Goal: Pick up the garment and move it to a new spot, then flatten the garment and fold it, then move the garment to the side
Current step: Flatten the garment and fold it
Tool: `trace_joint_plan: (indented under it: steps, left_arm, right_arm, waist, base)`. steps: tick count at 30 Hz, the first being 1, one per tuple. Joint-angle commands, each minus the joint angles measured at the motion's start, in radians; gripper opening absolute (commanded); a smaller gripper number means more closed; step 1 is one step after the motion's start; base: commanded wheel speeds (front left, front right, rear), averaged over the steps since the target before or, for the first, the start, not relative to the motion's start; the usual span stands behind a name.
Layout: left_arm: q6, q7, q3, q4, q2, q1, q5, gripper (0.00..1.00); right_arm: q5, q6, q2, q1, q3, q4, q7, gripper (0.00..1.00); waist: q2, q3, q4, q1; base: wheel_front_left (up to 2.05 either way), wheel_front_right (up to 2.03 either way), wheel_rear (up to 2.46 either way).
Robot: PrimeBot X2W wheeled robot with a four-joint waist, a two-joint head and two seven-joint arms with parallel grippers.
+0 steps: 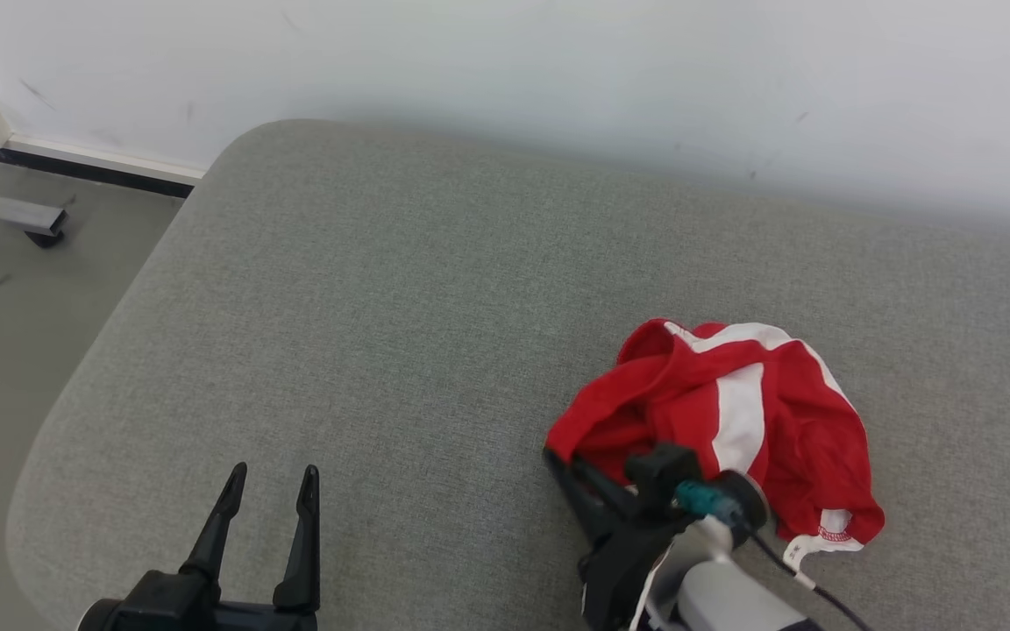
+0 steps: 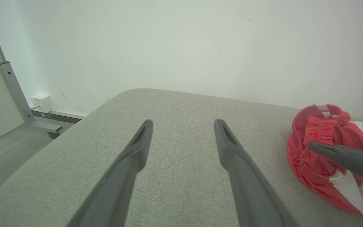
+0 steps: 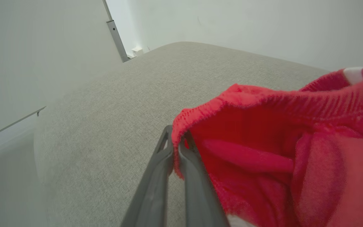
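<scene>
Crumpled red-and-white garment (image 1: 645,403) lies on the right side of the grey padded counter (image 1: 382,307). Right end effector (image 3: 175,142) is closed, pinching the garment's ribbed edge. Left end effector (image 1: 270,484) is wide open and empty, well apart from the garment.

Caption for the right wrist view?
Right gripper shut on the red garment, its edge pinched between the fingers, grey cushion beyond.
</scene>
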Motion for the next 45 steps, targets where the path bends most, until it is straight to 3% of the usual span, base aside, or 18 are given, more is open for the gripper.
trace_joint_plan:
  steps: [1, 2, 6, 12, 18, 19, 29, 45]
  left_arm:
    - [0.001, -0.003, -0.001, 0.004, 0.001, -0.008, -0.001, 1.00]
    - [0.001, -0.003, -0.001, 0.006, 0.002, -0.008, -0.002, 1.00]
    - [0.001, -0.003, 0.010, 0.008, 0.004, -0.001, -0.003, 1.00]
    - [0.001, -0.003, 0.028, 0.004, 0.010, 0.017, 0.004, 1.00]
    - [0.001, -0.003, 0.038, 0.000, 0.016, 0.025, 0.006, 1.00]
    - [0.001, -0.003, 0.043, -0.002, 0.016, 0.030, 0.008, 1.00]
    - [0.001, -0.003, 0.074, -0.013, 0.027, 0.053, 0.015, 1.00]
    - [0.006, -0.003, 0.129, -0.045, 0.030, 0.109, 0.026, 1.00]
  right_arm:
    - [0.024, 0.000, 0.004, 0.012, 0.029, 0.001, -0.002, 0.59]
    - [0.042, 0.000, 0.002, 0.015, 0.046, 0.010, -0.005, 1.00]
    - [0.083, 0.000, 0.002, 0.007, 0.082, 0.036, -0.023, 1.00]
    - [0.069, 0.000, 0.002, -0.007, 0.040, 0.036, -0.037, 1.00]
    - [0.008, 0.000, -0.029, 0.057, -0.062, -0.102, -0.038, 1.00]
    - [-0.022, 0.000, -0.046, 0.089, -0.114, -0.176, -0.038, 1.00]
    - [-0.128, 0.000, -0.080, 0.293, -0.373, -0.448, -0.037, 1.00]
    - [-0.180, 0.000, -0.041, 0.539, -0.610, -0.662, -0.037, 1.00]
  waist:
    - [-0.0001, -0.001, 0.002, -0.0001]
    - [-0.0001, -0.002, 0.002, -0.0001]
    - [-0.0001, -0.008, -0.017, -0.0001]
    - [-0.0001, -0.026, -0.070, -0.0001]
    - [-0.0001, -0.042, -0.115, -0.0001]
    - [-0.0001, -0.046, -0.132, -0.0001]
    - [-0.0001, -0.063, -0.215, -0.0001]
    - [-0.0001, -0.093, -0.316, -0.0001]
  base:
    - [0.00, 0.00, 0.00]
    - [0.00, 0.00, 0.00]
    - [0.00, 0.00, 0.00]
    - [0.00, 0.00, 0.00]
    - [0.00, 0.00, 0.00]
    - [0.00, 0.00, 0.00]
    - [0.00, 0.00, 0.00]
    - [0.00, 0.00, 0.00]
